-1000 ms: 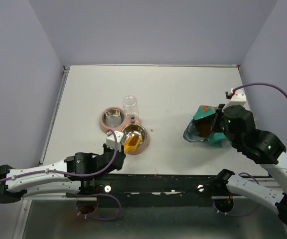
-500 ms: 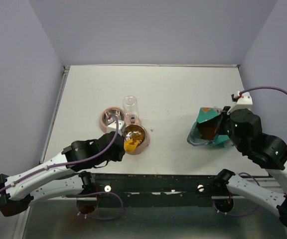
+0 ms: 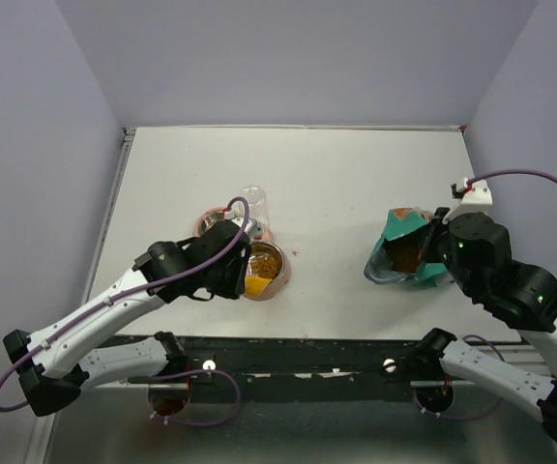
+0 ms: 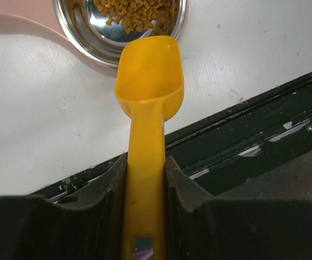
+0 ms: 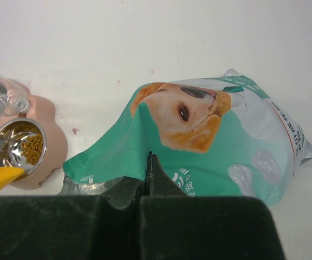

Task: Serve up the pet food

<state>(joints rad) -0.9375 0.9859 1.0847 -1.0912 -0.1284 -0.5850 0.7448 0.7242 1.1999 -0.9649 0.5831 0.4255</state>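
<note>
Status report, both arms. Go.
Left gripper shut on yellow scoop, scoop empty, tip over steel bowl rim. Right gripper shut on bag edge. Pet food in bowl. No obstruction seen.

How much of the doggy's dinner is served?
Some is served: pet food lies in the steel bowl. The left claw holds the yellow scoop, empty, at that bowl's rim; the right claw pinches the edge of the green bag. Left: maybe more scoops, if wanted.

Bright even overhead light, soft faint shadows, sharp focus throughout
</note>
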